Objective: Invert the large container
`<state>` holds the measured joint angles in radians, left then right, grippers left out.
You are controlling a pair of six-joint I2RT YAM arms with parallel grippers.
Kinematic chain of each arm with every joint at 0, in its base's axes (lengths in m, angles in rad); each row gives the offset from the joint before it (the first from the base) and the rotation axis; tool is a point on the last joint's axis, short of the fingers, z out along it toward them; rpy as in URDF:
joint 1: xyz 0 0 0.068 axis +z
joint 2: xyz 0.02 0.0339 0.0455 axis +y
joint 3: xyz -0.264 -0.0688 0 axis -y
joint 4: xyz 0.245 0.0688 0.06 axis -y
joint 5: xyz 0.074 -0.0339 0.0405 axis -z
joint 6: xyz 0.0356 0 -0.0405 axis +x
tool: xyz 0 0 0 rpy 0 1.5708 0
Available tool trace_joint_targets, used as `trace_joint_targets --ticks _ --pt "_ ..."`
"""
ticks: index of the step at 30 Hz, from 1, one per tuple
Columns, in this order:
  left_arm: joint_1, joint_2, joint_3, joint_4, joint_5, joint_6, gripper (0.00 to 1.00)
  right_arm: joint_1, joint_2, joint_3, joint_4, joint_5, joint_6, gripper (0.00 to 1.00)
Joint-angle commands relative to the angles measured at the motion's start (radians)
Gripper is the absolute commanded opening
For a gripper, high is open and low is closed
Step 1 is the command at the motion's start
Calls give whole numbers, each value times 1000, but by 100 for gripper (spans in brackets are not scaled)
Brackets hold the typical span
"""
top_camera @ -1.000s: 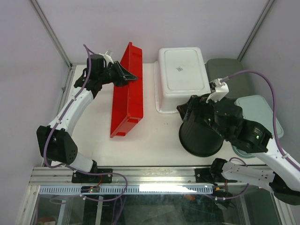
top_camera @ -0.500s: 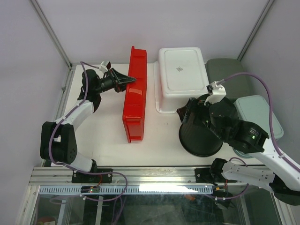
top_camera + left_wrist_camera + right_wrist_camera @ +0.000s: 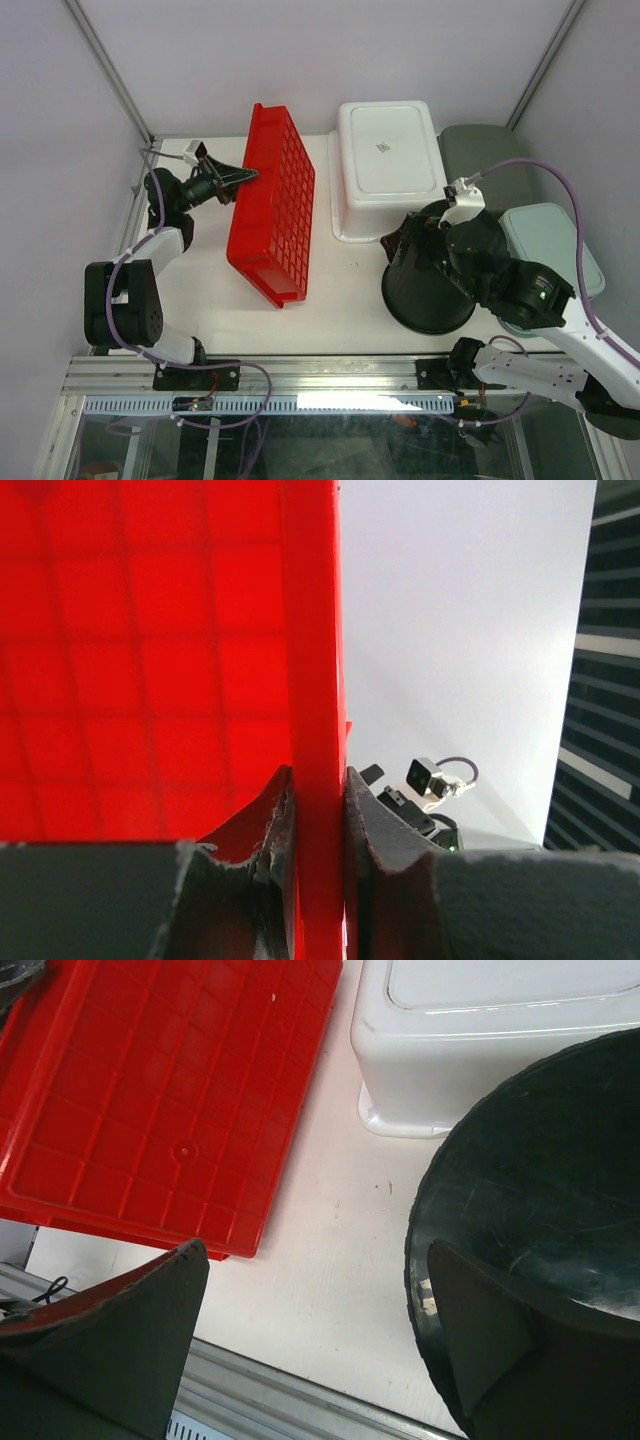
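We are pinching the red container (image 3: 268, 205) by one thin rim with the left gripper (image 3: 315, 790) clenched on it, and we are judging this narrow hold the main risk: with the ribbed underside already facing up and the body leaning, its weight could lever the rim out of the fingers (image 3: 270, 825) and drop it hard onto the table (image 3: 340, 290). The container is held tilted over the table's left half, just beside the white tub (image 3: 388, 165), its rim running straight between the pads. The right gripper (image 3: 315, 1260) is hanging spread and empty beside the black bucket (image 3: 540, 1210).
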<state>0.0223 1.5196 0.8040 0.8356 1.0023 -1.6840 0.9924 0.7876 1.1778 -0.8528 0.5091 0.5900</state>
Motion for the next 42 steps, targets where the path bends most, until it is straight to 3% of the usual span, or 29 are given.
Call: trace_joint_targets --ticks 1,4,10,20,22,27,37,42 --pt "58 -16 1 -467 42 407 3 2 -13 10 14 46 16 95" --pt "76 -40 77 -777 -15 644 12 2 -13 -2 29 51 12 95" --pt "101 -18 175 -1041 -105 882 33 2 4 0 47 39 -2 95" --pt "114 -7 254 -1257 -349 1085 57 2 -28 -15 10 49 23 95" --pt "115 -18 278 -1301 -415 1116 66 1 -31 -14 -2 48 28 95" --pt "114 -54 316 -1371 -559 1156 98 2 -33 -14 -11 50 33 96" --pt "104 -147 346 -1491 -758 1293 99 2 -6 28 -54 91 12 96" --pt "-39 -197 382 -1514 -905 1309 99 2 13 84 -6 128 -64 99"
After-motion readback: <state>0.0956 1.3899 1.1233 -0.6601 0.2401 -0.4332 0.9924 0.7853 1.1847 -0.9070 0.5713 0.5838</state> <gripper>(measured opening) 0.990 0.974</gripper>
